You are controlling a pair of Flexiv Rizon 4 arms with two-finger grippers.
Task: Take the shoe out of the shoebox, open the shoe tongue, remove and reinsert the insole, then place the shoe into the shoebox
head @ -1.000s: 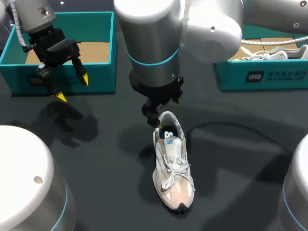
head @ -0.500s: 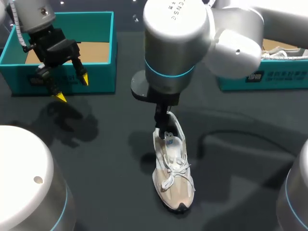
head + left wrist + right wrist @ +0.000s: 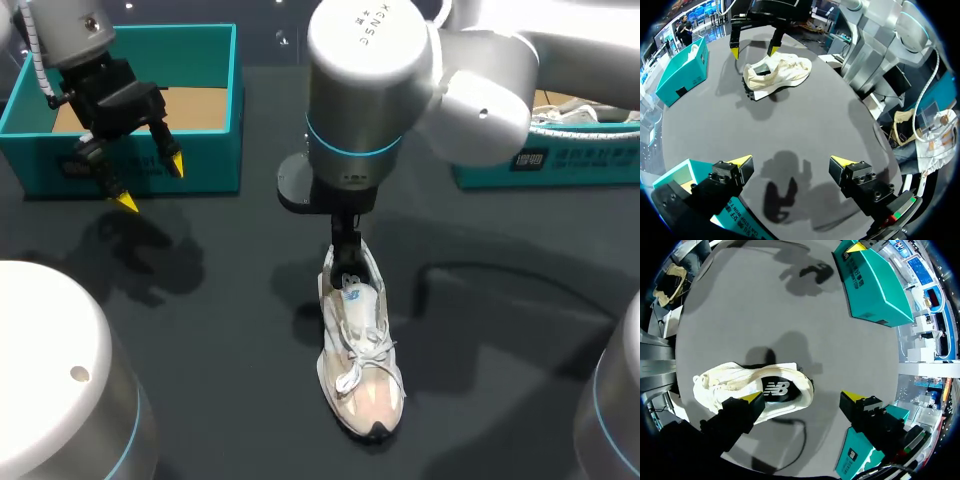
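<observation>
A white and beige shoe (image 3: 358,350) lies on the dark table, toe toward me, its dark insole (image 3: 775,389) showing in the opening. My right gripper (image 3: 346,262) hangs right over the heel. In the right wrist view this gripper (image 3: 802,397) is open, the heel between its fingers and nearer one of them; I cannot tell if it touches. An open teal shoebox (image 3: 130,100) stands at the back left. My left gripper (image 3: 150,185) is open and holds nothing in front of that box. From the left wrist view's gripper (image 3: 791,162) the shoe (image 3: 777,72) lies well ahead.
A second teal box (image 3: 545,155) with another white shoe in it stands at the back right. My right arm's large joint (image 3: 370,80) hangs over the middle of the table. Bare dark table lies between the left shoebox and the shoe.
My right arm has swung to the right and its gripper has come from beside the heel to right over the shoe's opening. The left arm and the shoe have stayed put.
</observation>
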